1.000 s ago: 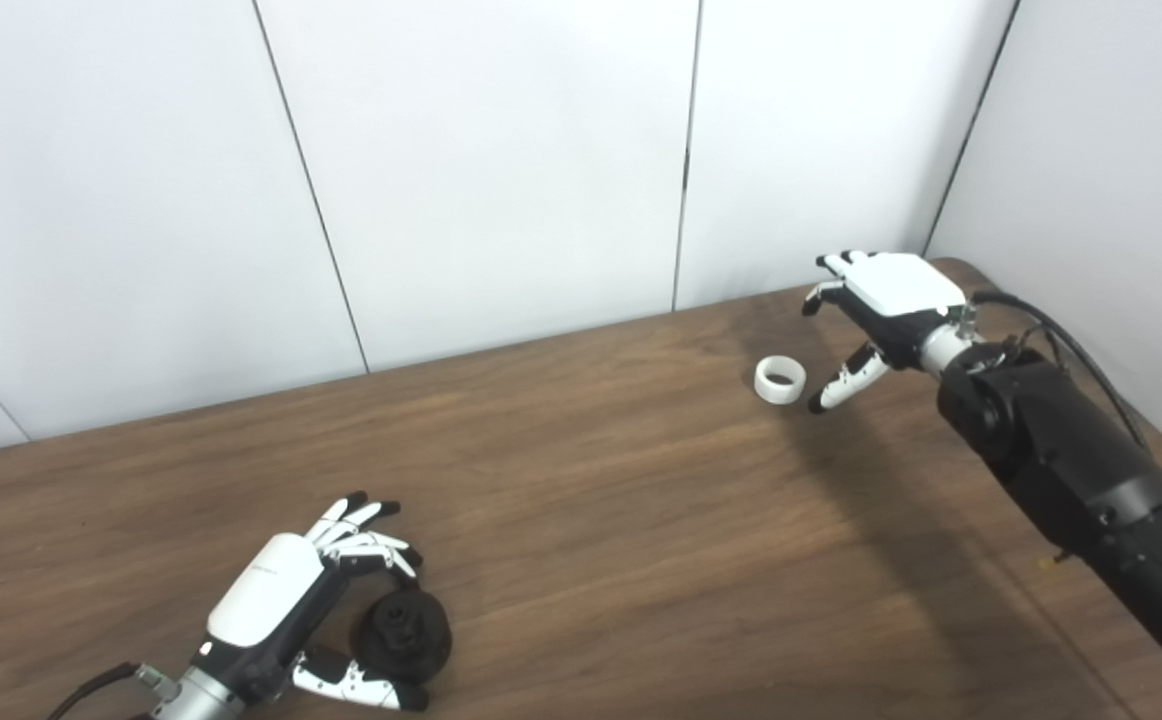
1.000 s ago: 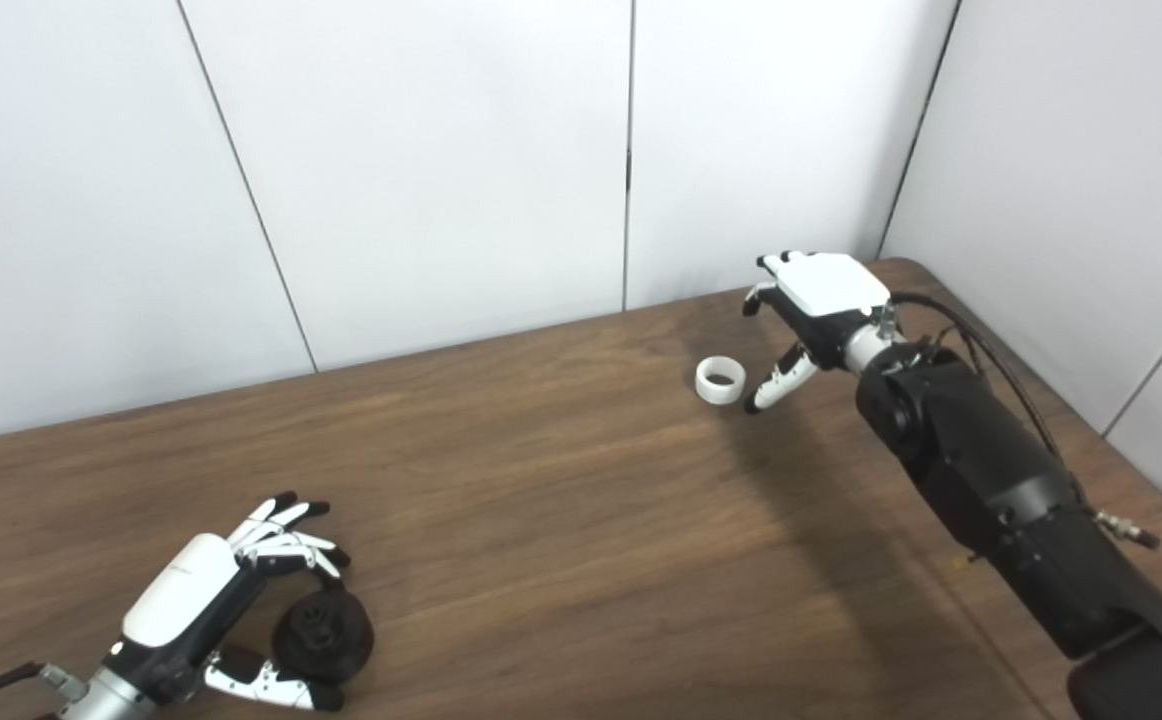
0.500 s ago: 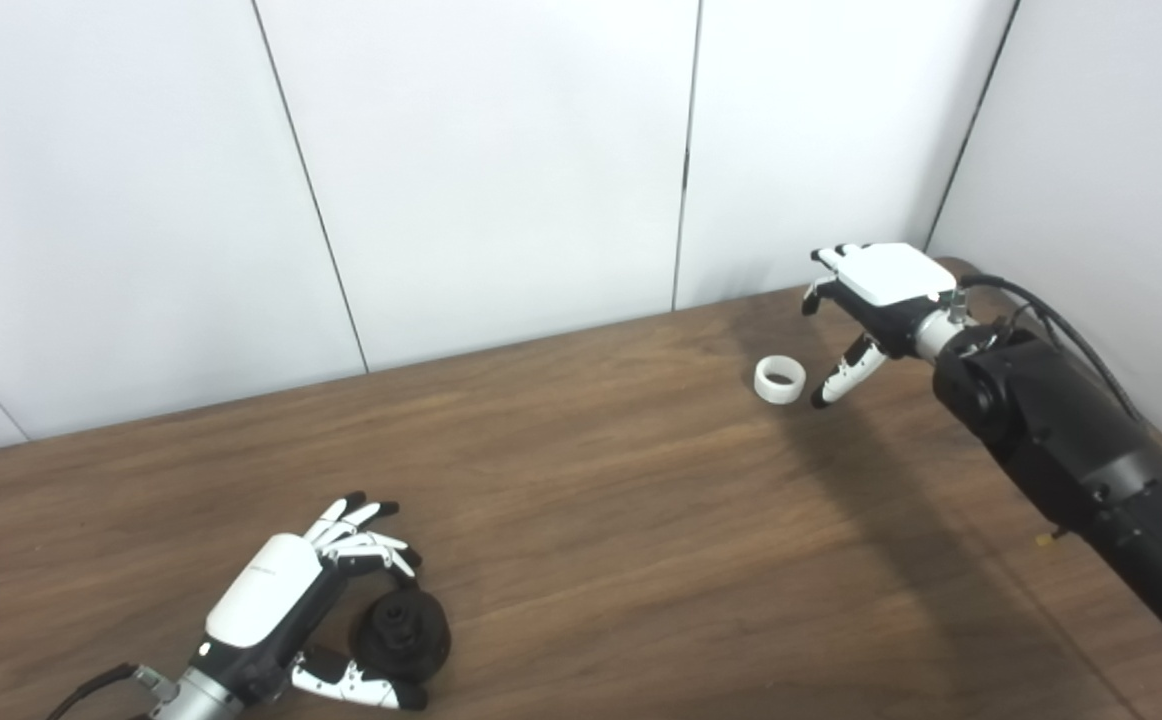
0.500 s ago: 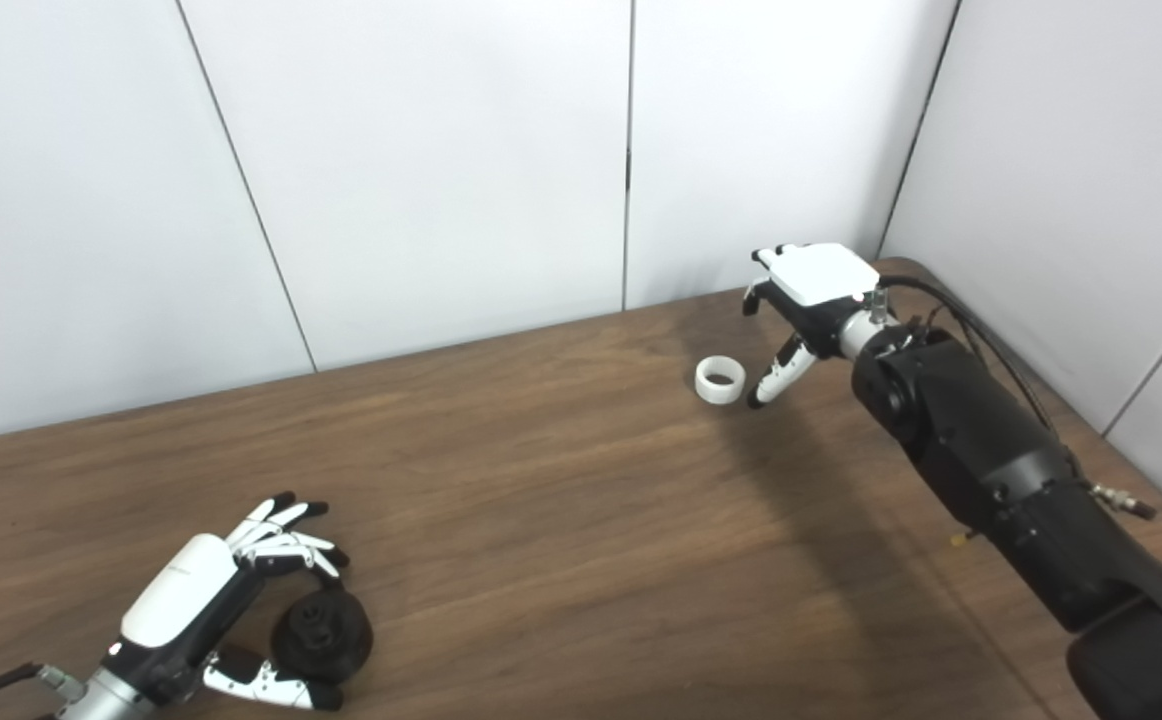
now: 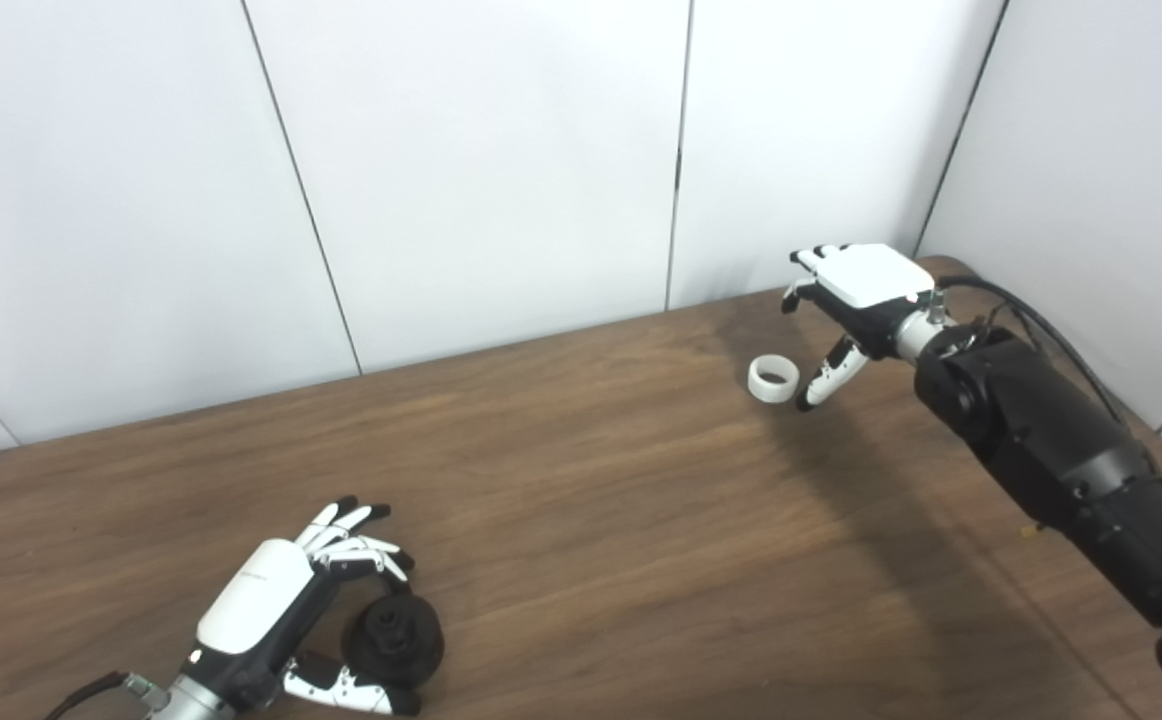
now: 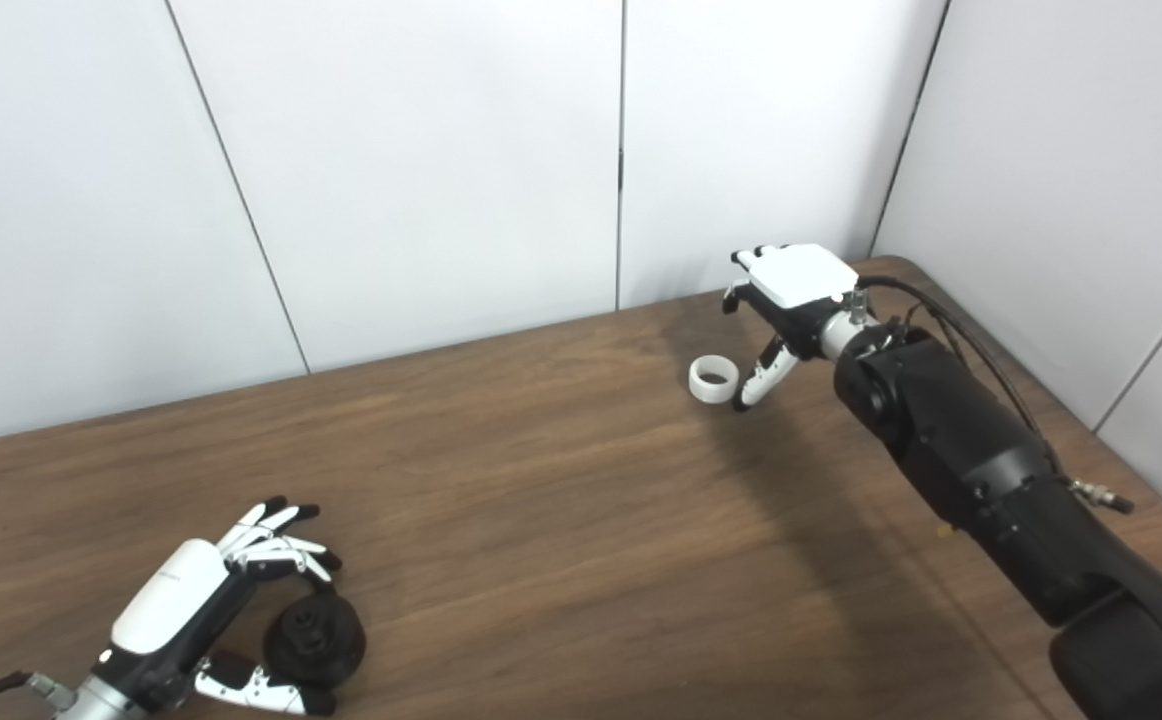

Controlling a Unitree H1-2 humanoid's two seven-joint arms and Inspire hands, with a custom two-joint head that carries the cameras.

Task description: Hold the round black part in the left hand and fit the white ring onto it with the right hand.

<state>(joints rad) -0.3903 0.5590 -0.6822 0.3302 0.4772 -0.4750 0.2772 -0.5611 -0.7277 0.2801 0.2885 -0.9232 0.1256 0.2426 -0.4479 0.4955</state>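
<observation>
The round black part (image 5: pixel 394 638) lies flat on the wooden table (image 5: pixel 581 520) near its front left. My left hand (image 5: pixel 271 610) curls round it, fingers over its far side and thumb by its near side, with small gaps still showing. The white ring (image 5: pixel 773 378) lies on the table at the far right. My right hand (image 5: pixel 856 300) hovers just right of and above the ring, open, its thumb pointing down next to the ring's right side without clearly touching it.
White wall panels (image 5: pixel 501 160) close off the table's far edge and its right side near the right hand. The black right forearm (image 5: pixel 1051 450) and its cable stretch over the table's right part.
My right hand has drifted left and a little farther, bringing its thumb closer to the ring. The camera shifted slightly. The left hand and black part keep the same relation.
</observation>
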